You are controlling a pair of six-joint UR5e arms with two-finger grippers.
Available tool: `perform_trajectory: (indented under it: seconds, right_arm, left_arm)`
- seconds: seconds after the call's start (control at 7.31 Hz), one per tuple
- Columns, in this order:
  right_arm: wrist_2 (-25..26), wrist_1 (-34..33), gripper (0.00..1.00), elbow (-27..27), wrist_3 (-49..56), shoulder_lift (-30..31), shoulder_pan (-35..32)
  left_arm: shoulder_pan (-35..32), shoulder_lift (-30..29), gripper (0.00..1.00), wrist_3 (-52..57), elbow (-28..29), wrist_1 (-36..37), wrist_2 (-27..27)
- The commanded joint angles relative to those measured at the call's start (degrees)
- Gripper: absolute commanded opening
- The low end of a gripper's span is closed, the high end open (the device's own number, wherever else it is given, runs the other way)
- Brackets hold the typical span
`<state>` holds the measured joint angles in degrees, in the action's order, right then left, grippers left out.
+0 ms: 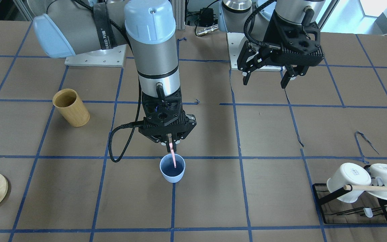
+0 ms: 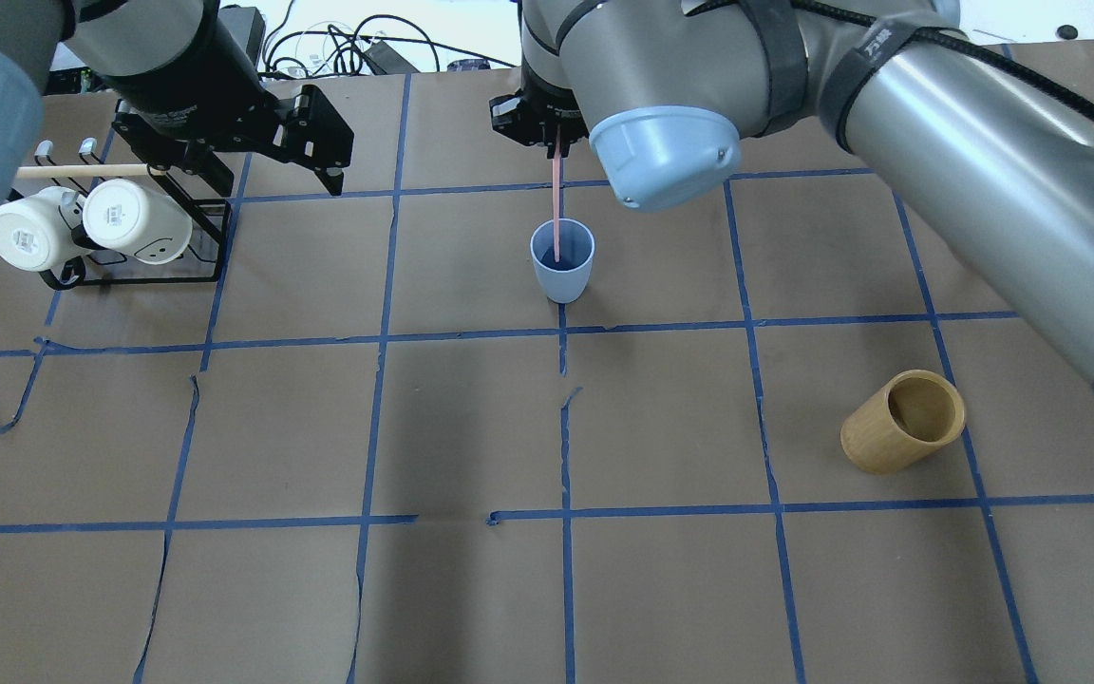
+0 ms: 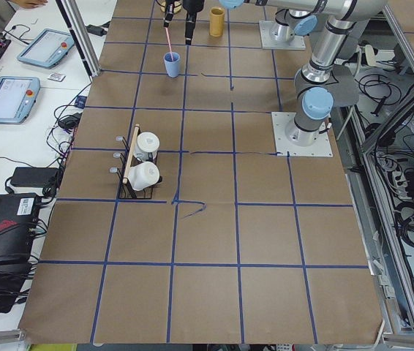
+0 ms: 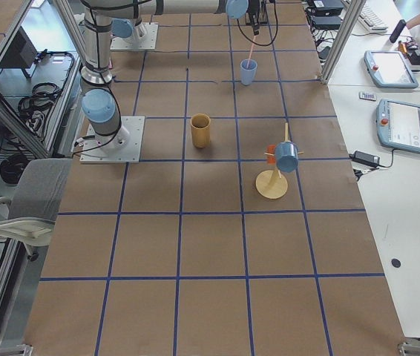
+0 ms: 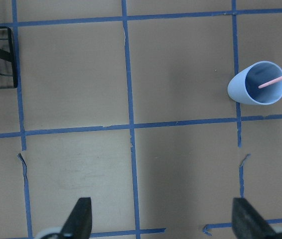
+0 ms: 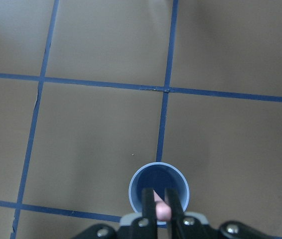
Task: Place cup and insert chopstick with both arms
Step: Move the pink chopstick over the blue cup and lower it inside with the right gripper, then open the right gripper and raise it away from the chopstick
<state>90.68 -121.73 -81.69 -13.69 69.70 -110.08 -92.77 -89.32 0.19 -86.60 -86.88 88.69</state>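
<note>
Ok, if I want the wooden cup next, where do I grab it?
The wooden cup stands upright, mouth open upward, so I'd come straight down and pinch the rim wall, one jaw inside, one outside. It looks empty, so the inner jaw should have room.

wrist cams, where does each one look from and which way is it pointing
Left wrist: high over the table, facing straight down, blue cup off to one side; open left fingers at bottom.
Right wrist: just above the cup, facing down into it; right fingers pinch the pink chopstick.
Both show the cup and chopstick.
</note>
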Motion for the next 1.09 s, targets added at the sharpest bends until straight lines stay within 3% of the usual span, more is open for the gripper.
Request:
perform_trajectory:
  seconds: [0.0, 0.14, 0.41, 0.68, 0.82, 0.96]
  right_arm:
    - [0.4, -6.0, 0.21, -4.9, 0.2, -0.2, 0.0]
    - [0.5, -6.0, 0.25, -4.9, -0.1, 0.1, 0.0]
    - [0.9, -5.0, 0.7, -3.5, -0.4, 0.5, 0.0]
    - [0.9, 9.0, 0.76, 6.9, 0.1, 1.8, 1.4]
    - [1.5, 19.0, 0.76, 11.9, 1.0, 2.0, 3.0]
    - [1.0, 27.4, 0.77, 13.4, 2.2, 5.1, 5.6]
  left_arm:
    - [0.0, 0.0, 1.0, -0.1, -0.2, 0.1, 0.0]
    - [0.0, 0.0, 1.0, -0.1, -0.2, 0.1, 0.0]
    - [0.0, 0.0, 1.0, -0.1, -0.2, 0.1, 0.0]
    - [0.0, -0.1, 1.0, -0.1, -0.1, 0.0, -0.1]
    - [0.0, -0.1, 1.0, -0.1, -0.1, 0.1, -0.1]
    - [0.0, -0.2, 1.0, -0.1, -0.1, 0.1, -0.1]
